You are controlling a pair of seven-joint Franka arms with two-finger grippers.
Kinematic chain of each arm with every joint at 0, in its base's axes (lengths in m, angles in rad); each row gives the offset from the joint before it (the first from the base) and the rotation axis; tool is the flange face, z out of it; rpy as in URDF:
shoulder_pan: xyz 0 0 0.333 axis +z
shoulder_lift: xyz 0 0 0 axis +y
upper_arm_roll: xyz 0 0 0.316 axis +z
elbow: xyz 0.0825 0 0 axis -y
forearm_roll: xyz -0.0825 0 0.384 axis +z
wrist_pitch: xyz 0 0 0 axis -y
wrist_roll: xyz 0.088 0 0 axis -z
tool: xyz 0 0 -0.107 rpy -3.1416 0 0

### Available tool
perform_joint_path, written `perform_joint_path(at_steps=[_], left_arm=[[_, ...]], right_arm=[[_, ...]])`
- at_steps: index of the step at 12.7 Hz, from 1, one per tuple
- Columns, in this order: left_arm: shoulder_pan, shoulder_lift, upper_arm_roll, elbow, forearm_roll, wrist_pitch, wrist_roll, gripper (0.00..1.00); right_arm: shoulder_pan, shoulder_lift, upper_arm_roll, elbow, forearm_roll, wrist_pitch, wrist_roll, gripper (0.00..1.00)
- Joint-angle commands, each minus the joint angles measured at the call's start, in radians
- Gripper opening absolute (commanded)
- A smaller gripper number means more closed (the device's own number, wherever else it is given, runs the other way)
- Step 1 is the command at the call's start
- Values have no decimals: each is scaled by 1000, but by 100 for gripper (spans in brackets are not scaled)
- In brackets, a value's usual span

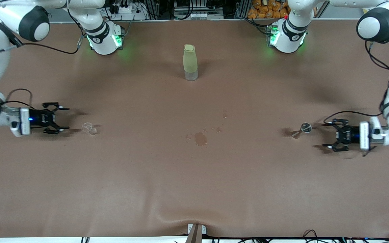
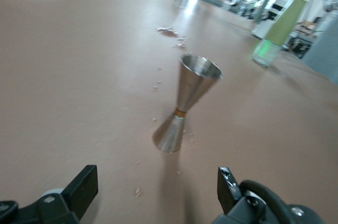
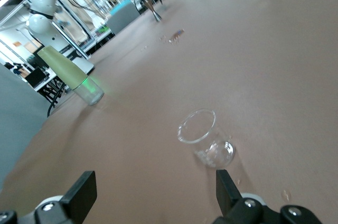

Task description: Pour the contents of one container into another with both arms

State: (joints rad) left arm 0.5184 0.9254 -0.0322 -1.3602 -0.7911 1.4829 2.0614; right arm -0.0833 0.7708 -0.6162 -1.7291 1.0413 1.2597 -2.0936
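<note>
The tiny clear glass cup stands on the brown table toward the right arm's end. My right gripper is low beside it. It is open, points at the glass, touches nothing and holds nothing. The silvery hourglass jigger stands upright toward the left arm's end. My left gripper is low beside it and points at it. It is open, with bare table between its fingers and a small gap to the jigger.
A tall pale-green bottle with a clear base stands mid-table, near the robots' bases. A small wet puddle with scattered drops lies between the glass and the jigger. The brown cloth covers the table.
</note>
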Motion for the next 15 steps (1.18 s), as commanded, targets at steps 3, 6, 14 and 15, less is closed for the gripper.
perform_joint_path(at_steps=[3, 6, 14, 15], left_arm=[[-59, -238, 12, 35, 110, -26, -548, 100], [-171, -435, 8, 53, 349, -23, -966, 100], [-425, -723, -37, 27, 791, -87, -1629, 100], [-426, -737, -38, 21, 785, -95, -1680, 100]], right_arm=[[45, -292, -50, 3, -274, 12, 453, 100], [77, -418, -45, 75, -421, 9, 778, 100], [106, -666, 195, 189, -748, 6, 1521, 100], [94, -682, 246, 190, -780, 9, 1596, 100]])
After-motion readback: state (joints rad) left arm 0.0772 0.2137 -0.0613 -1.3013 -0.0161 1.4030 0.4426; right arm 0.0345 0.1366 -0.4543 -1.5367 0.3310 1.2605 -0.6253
